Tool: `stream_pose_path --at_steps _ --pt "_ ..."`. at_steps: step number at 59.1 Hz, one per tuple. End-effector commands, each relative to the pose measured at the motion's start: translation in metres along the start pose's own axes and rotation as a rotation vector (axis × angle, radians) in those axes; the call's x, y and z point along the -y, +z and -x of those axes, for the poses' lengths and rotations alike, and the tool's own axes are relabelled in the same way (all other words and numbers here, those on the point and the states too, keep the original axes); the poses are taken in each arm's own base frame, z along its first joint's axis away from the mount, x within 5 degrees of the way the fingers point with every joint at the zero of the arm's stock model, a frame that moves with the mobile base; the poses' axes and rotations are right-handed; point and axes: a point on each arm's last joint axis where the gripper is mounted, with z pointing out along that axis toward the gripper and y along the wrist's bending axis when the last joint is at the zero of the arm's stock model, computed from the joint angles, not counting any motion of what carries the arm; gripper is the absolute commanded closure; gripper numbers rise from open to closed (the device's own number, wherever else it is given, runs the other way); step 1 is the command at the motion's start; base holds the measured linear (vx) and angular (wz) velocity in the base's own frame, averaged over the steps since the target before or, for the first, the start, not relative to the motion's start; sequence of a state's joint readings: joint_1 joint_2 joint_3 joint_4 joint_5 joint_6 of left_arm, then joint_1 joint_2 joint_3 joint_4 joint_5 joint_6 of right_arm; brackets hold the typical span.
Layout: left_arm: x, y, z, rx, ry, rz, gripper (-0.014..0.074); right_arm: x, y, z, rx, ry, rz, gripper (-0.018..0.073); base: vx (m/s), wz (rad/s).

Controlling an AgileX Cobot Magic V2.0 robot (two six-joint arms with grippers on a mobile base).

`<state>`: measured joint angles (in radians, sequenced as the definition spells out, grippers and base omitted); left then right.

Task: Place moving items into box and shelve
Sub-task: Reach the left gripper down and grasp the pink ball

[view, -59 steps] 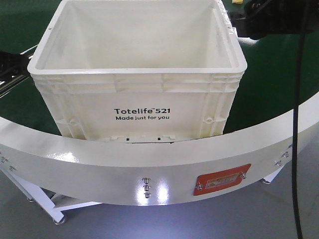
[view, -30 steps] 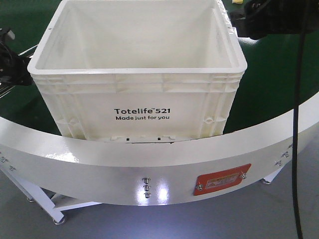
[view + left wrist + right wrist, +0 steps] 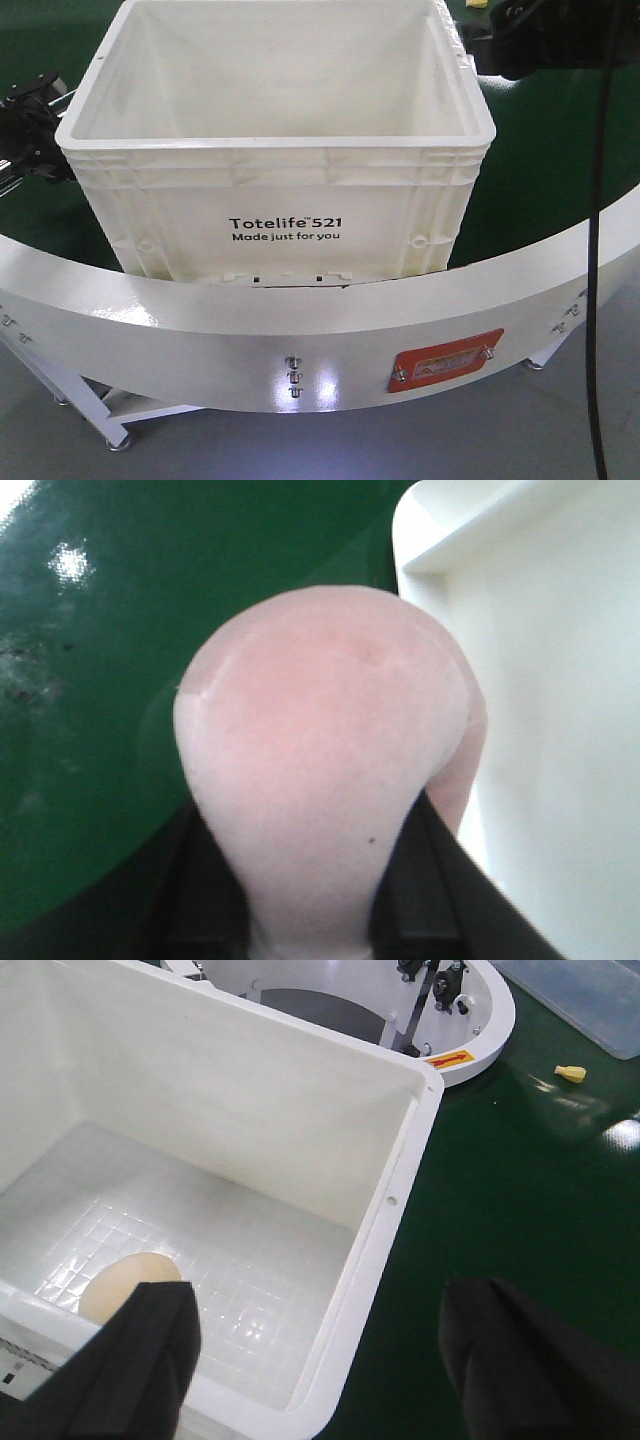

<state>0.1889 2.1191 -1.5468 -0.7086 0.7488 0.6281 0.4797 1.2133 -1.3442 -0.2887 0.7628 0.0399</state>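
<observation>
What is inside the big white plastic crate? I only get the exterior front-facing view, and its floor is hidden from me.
Observer: One pale yellow-tan ball-like item lies on the floor of the large white plastic crate, close to a wall.
Visitor: Is the left hand carrying anything?
Observer: Yes. The left hand grips a pale pinkish rounded soft item, outside the crate, beside its corner.
Visitor: And the right hand?
Observer: The right hand is open and empty, above the crate's rim.
</observation>
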Motion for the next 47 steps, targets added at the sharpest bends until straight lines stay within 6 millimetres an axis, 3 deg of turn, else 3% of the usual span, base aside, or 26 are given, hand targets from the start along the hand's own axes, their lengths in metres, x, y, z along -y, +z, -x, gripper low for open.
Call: stream_pose_path --at_steps 1,11,23,34,41,47 --pt "0.014 -0.031 0.017 0.076 0.072 0.024 0.0352 0.006 -0.016 0.014 0.118 -0.004 -0.024 0.0034 0.00 0.00" --pt "0.029 -0.077 0.029 0.165 0.174 0.112 0.0382 0.006 -0.016 0.014 0.118 -0.005 -0.025 0.0055 0.00 0.00" --pt "0.065 -0.159 0.042 0.383 0.268 0.176 0.0377 0.007 -0.016 0.014 0.119 -0.007 -0.027 0.0066 0.00 0.00" --pt "0.104 -0.234 0.036 0.581 0.328 0.191 0.0375 0.007 -0.016 0.014 0.119 -0.007 -0.027 0.0074 0.00 0.00" --pt "0.133 -0.258 0.028 0.641 0.362 0.118 0.0371 0.007 -0.017 0.014 0.126 -0.007 -0.026 0.0074 0.00 0.00" --pt "0.162 -0.252 0.023 0.623 0.450 0.011 0.0351 0.007 -0.017 0.015 0.136 -0.007 -0.026 0.0074 0.00 0.00"
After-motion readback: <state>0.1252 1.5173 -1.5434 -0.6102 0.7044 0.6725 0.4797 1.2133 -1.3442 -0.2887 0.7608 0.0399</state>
